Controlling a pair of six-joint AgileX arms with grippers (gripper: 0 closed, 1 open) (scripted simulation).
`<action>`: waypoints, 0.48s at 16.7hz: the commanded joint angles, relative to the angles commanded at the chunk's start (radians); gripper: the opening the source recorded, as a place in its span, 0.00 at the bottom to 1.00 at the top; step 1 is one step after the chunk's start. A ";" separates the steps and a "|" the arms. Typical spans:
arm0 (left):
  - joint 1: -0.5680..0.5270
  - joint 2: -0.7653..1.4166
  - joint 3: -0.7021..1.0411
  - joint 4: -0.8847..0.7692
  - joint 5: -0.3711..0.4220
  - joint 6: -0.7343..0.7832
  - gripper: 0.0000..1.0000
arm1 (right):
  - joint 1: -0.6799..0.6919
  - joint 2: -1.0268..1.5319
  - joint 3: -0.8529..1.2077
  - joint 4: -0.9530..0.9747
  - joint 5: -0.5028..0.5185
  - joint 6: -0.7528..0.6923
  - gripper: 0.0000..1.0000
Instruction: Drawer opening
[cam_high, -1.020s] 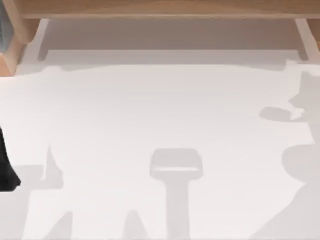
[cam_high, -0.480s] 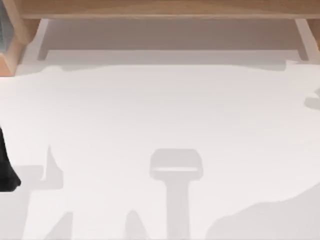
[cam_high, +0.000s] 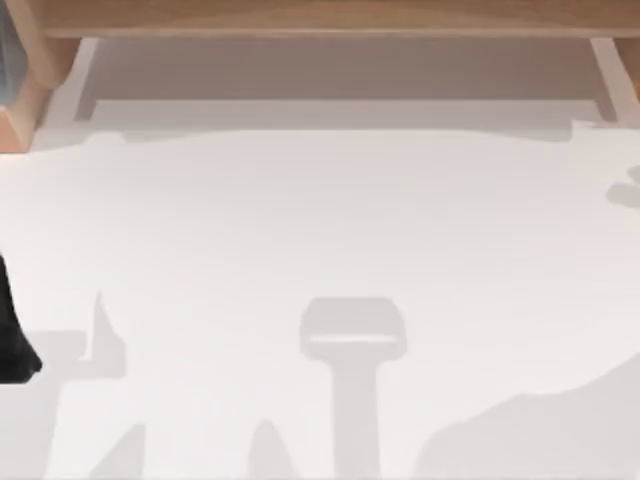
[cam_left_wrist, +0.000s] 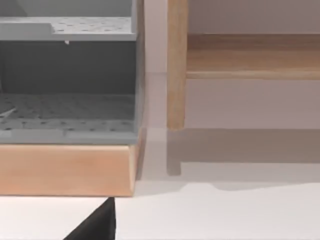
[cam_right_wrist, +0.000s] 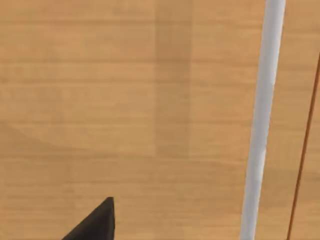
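Observation:
A light wooden drawer front (cam_right_wrist: 130, 100) faces my right wrist camera at close range. A white bar handle (cam_right_wrist: 262, 120) runs across it, and a thin dark seam (cam_right_wrist: 305, 150) lies just past the handle. A black tip of my right gripper (cam_right_wrist: 95, 224) juts into that view, apart from the handle. In the top view, wooden furniture (cam_high: 320, 18) spans the table's far edge. My left arm (cam_high: 10, 335) sits parked at the table's left edge, and a black tip of its gripper (cam_left_wrist: 95, 225) pokes into the left wrist view.
A grey perforated shelf unit (cam_left_wrist: 65, 75) on a wooden base (cam_left_wrist: 65, 170) stands at the far left, beside a wooden leg (cam_left_wrist: 176, 65). The white table (cam_high: 320, 230) carries arm shadows along its near side and at the lower right.
The right arm's shadow has left the table's right-middle and now lies at the lower right. The left arm has not moved.

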 joint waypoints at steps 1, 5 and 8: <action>0.000 0.000 0.000 0.000 0.000 0.000 1.00 | 0.003 0.009 0.019 -0.010 0.003 0.000 1.00; 0.000 0.000 0.000 0.000 0.000 0.000 1.00 | 0.008 0.023 0.048 -0.025 0.008 0.000 1.00; 0.000 0.000 0.000 0.000 0.000 0.000 1.00 | 0.008 0.023 0.048 -0.025 0.008 0.000 0.92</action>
